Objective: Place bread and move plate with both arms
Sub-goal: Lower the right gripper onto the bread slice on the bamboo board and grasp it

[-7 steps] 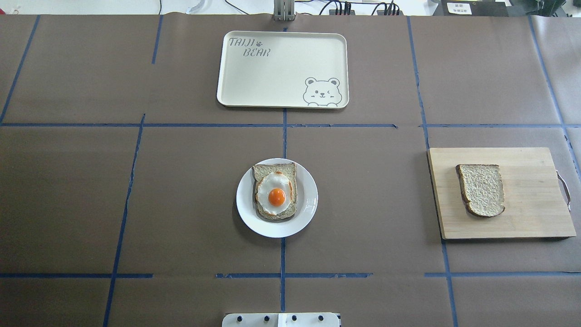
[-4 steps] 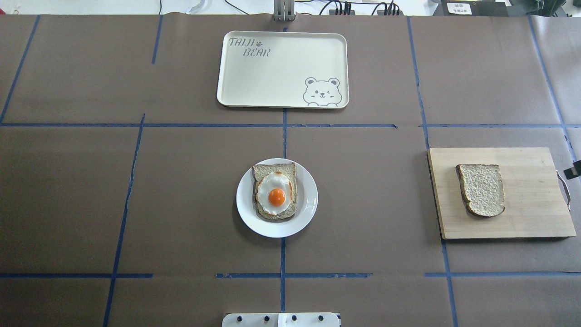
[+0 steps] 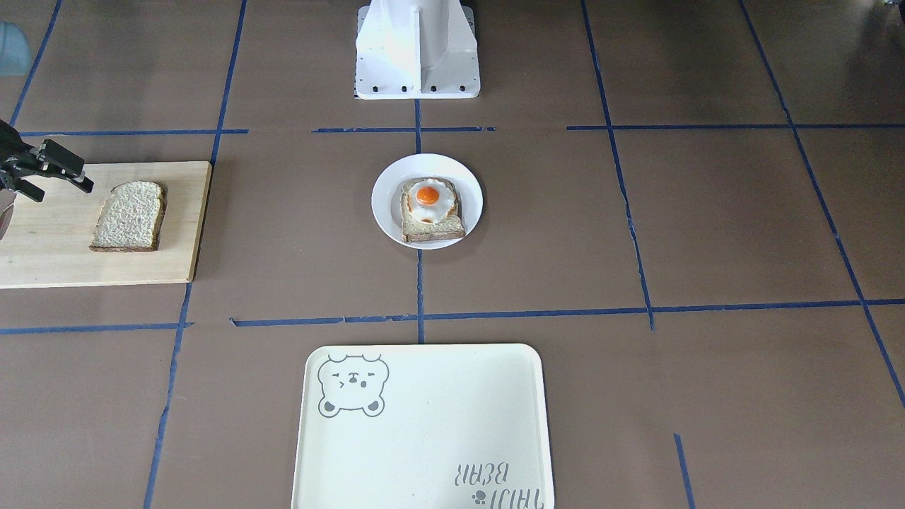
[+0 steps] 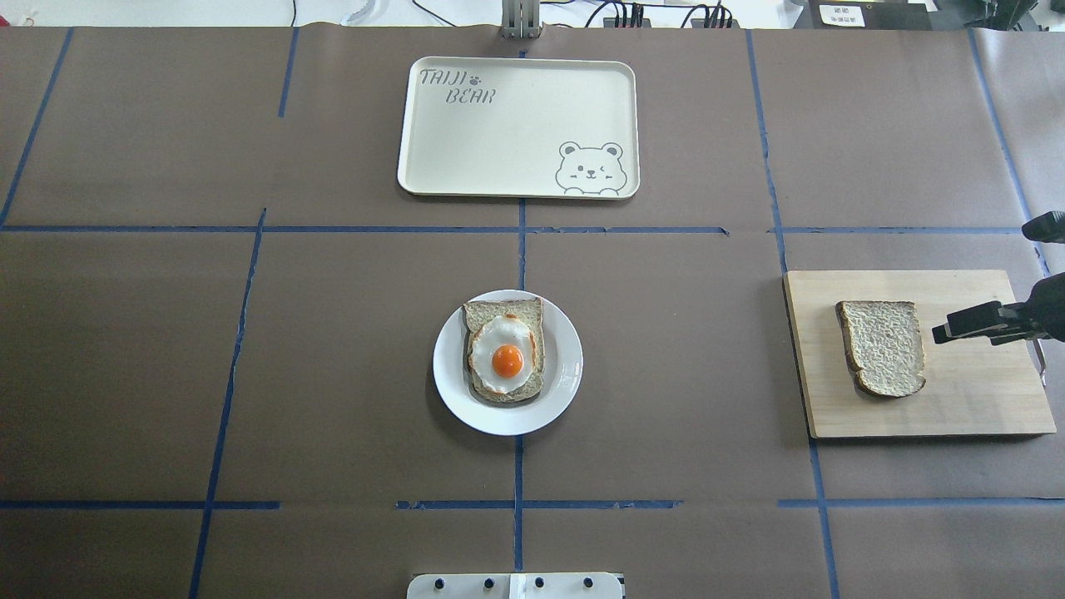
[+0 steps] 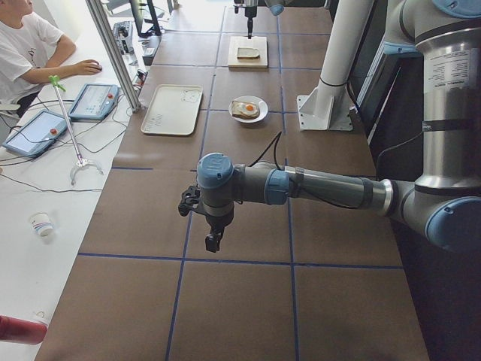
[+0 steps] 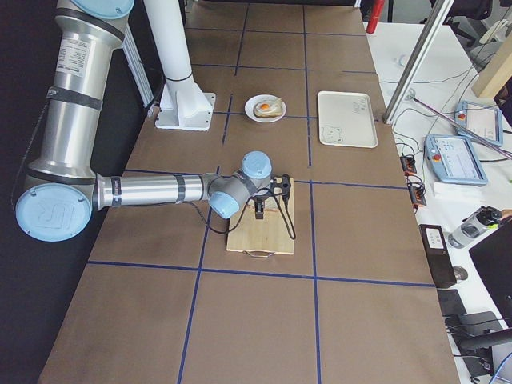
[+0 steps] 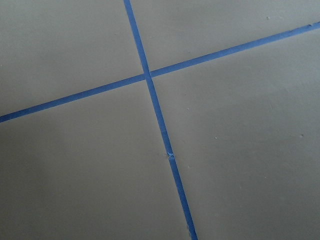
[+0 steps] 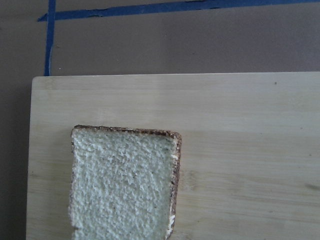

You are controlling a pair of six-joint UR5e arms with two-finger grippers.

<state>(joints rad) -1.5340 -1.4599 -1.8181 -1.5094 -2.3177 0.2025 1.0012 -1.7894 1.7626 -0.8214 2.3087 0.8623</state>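
The bread [image 4: 884,348] lies flat on a wooden cutting board [image 4: 982,391] at the right; it also shows in the front view [image 3: 131,215] and the right wrist view [image 8: 122,185]. The white plate [image 4: 566,366] sits mid-table and carries a squarer slice with a fried egg [image 4: 504,349]. My right gripper [image 4: 944,333] hovers over the board's right part, just right of the bread, and looks open and empty in the front view [image 3: 62,189]. My left gripper [image 5: 213,241] shows only in the left side view, above bare table far from the plate; I cannot tell its state.
A cream tray with a bear drawing [image 4: 516,125] lies at the far side beyond the plate. The white pedestal [image 3: 417,49] stands at the robot's side. Blue tape lines cross the brown table cover. An operator sits at a side table [image 5: 30,53].
My right gripper has come in from the right edge and now reaches over the cutting board toward the bread. Bread, plate and tray have not moved.
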